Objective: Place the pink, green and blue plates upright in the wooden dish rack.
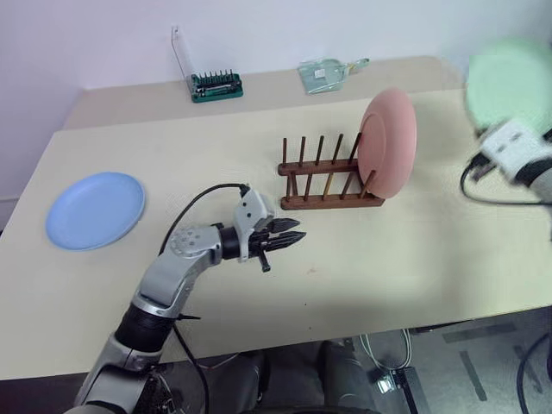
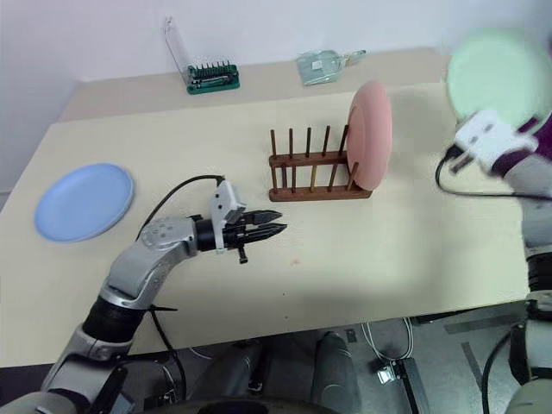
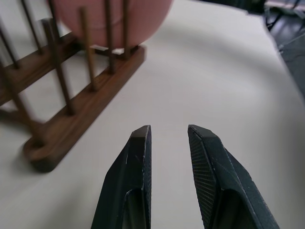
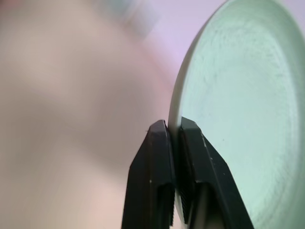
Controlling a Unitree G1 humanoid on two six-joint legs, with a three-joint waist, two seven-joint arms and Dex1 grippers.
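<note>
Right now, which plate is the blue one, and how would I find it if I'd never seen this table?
Start at the big beige table and find the wooden dish rack in its middle. Go to the table's far left end: the blue plate lies flat there, alone. The pink plate stands upright in the rack, and the green plate is held up in the right gripper.

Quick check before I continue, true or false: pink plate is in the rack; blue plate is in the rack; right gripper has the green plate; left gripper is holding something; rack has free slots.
1. The pink plate stands upright in the rack: true.
2. The blue plate is in the rack: false, it lies flat on the table.
3. The right gripper pinches the green plate by its rim: true.
4. The left gripper holds something: false, it is empty.
5. The rack has free slots: true.
</note>
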